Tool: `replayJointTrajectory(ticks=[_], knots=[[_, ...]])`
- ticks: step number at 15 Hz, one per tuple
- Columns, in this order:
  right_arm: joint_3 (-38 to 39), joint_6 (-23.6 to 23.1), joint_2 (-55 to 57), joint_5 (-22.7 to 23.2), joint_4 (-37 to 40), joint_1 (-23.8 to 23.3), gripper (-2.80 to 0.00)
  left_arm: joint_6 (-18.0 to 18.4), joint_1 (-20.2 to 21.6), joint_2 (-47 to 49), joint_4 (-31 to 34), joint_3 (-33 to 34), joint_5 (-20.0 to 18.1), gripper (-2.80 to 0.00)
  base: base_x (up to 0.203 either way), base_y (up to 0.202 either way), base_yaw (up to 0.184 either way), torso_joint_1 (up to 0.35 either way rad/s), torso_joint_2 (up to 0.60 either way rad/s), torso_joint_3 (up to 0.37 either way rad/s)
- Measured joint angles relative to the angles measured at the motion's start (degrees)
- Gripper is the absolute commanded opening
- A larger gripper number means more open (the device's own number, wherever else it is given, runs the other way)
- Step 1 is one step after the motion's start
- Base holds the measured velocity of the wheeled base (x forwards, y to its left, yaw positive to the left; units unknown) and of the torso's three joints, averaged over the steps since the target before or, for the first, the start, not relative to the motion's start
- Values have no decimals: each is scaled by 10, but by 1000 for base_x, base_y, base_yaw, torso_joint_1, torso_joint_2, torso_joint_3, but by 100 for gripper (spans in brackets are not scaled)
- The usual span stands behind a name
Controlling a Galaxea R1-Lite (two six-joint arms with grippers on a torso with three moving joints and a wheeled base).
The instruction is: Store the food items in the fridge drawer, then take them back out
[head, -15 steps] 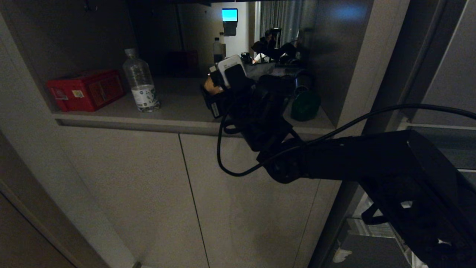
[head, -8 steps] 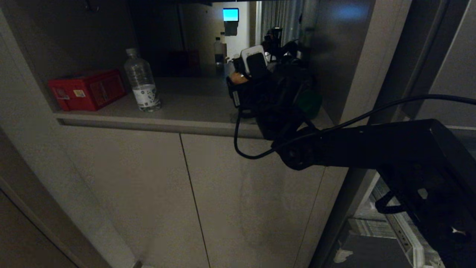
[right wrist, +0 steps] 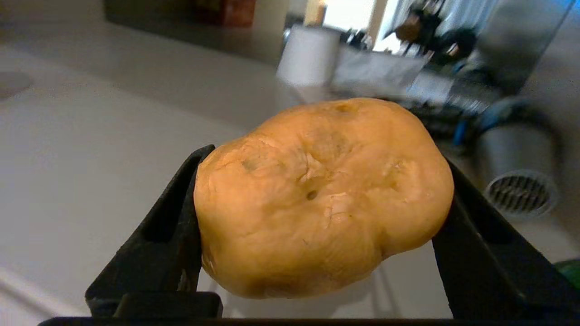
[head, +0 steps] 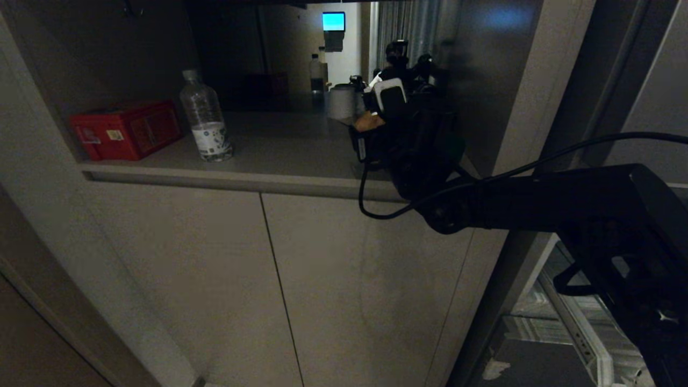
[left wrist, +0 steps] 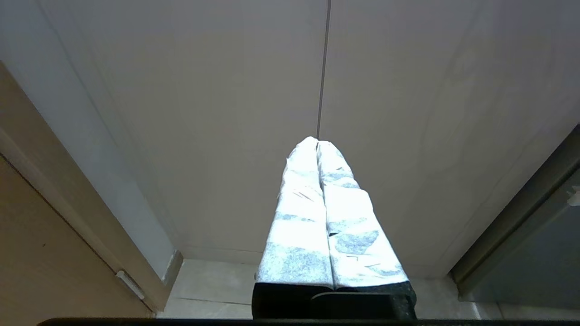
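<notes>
potato [right wrist: 324, 197] lies crosswise between right gripper [right wrist: 317, 226] fingers.

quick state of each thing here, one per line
potato: clamped in right gripper, above the counter
left gripper: shut, empty, facing cabinet doors
bottle: upright, capped
red box: closed, on counter

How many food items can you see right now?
2: the potato is clamped in the right gripper above the shelf; a green item barely shows beside it. Others may be hidden.
</notes>
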Motion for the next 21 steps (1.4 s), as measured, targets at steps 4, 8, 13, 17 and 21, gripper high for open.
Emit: replayJointTrajectory(ticks=[4,8,13,17,21], knots=[[-1,40,1,4,28,-6,-280,0,0,0,0,0,0,-280,0,0,0,0,0,0],[-4,42,12,6,30,-6,-280,0,0,0,0,0,0,-280,0,0,0,0,0,0],[-8,41,31,7,25,-10,-280,0,0,0,0,0,0,-280,0,0,0,0,0,0],[-9,41,37,7,20,-17,0,0,0,0,0,0,0,-280,0,0,0,0,0,0],[-9,41,39,6,18,-18,0,0,0,0,0,0,0,-280,0,0,0,0,0,0]])
